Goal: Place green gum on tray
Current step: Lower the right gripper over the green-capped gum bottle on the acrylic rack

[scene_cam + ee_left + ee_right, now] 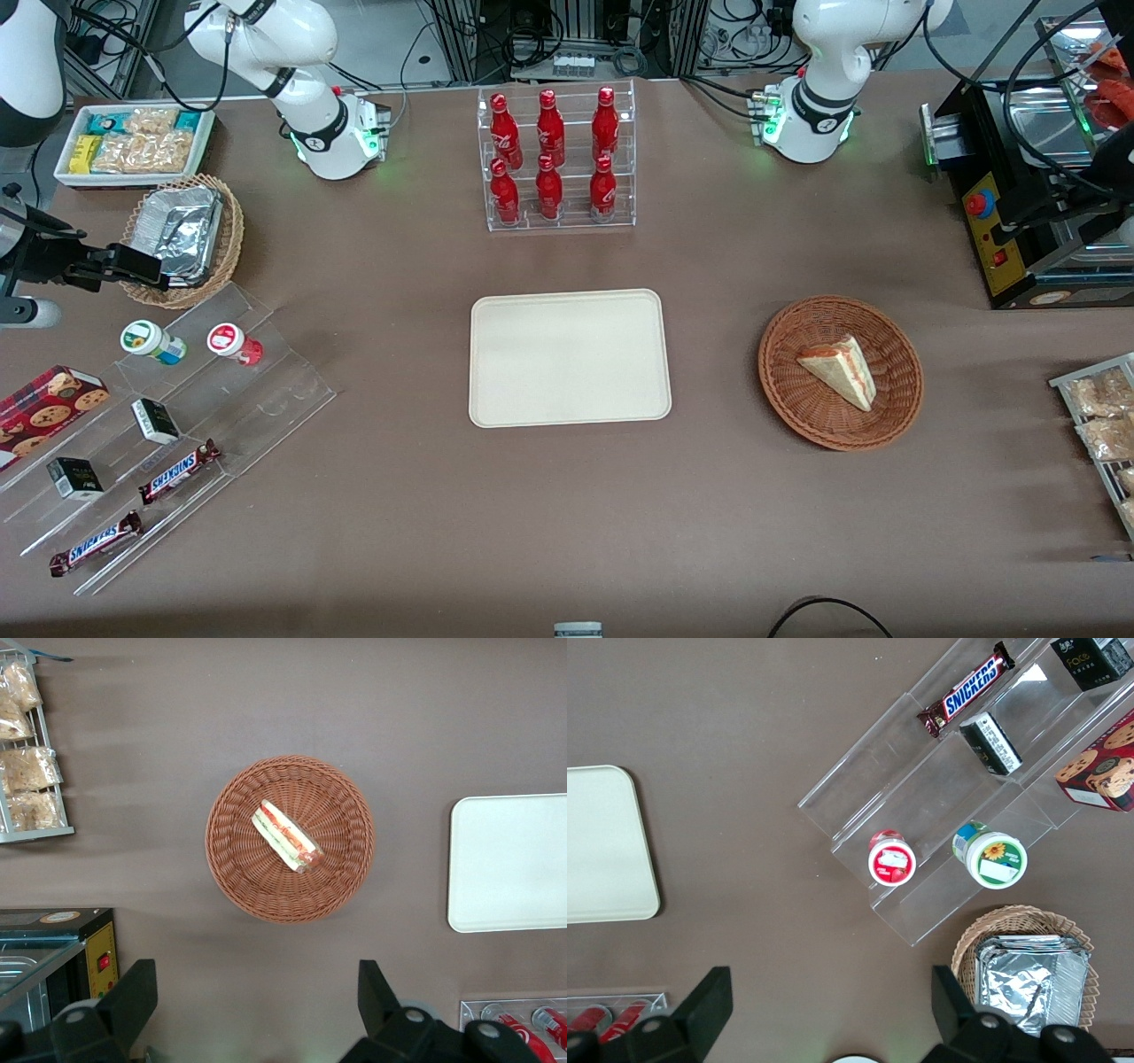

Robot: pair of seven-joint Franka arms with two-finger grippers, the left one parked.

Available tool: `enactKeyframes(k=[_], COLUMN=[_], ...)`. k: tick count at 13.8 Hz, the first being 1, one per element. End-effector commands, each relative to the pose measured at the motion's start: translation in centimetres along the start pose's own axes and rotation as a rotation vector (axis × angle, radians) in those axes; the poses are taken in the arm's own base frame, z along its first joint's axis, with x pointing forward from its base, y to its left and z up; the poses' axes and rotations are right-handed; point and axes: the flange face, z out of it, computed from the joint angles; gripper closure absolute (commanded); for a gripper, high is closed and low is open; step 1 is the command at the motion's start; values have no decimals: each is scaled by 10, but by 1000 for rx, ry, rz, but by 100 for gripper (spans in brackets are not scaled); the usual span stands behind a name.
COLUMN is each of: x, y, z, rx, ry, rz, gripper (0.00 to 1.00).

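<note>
Spread wide, the gripper [830, 1005] is seen empty, touching nothing, poised above the clear stepped stand [939, 806]. On its step the green gum [990, 856] is stood upright beside the red-lidded bottle [890, 858], probably for a top grasp. Well apart, the tray [567, 359] is laid flat at the front frame's centre.

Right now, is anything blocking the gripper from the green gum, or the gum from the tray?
Nothing visible blocks either. The open gripper hangs above the green gum, which stands on the clear stepped shelf beside the red gum. Only bare table separates the shelf from the tray.
</note>
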Motion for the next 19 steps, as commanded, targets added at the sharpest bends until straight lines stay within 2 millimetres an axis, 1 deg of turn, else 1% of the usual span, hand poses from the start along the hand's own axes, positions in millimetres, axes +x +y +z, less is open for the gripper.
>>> enactKeyframes(k=[1,3,4,5,6,8,10,12,13,16,18,19], x=[7,11,15,18,18,18,14,17,17,13,8,5], y=[1,0,3,8,12,27,33,58,73,103,116,118], z=[2,9,14,25,38,66,79,90,97,120,132,139], rx=[8,9,8,9,11,11,-14,-30,-39,-61,-76,-89], ry=[3,-5,4,-5,-19,-1,24,50,73,115,148,165], rz=[15,4,5,-1,-45,-137,-265,-400,-444,-543,-580,-610], gripper=[0,0,0,0,0,1,1,1,1,1,1,1])
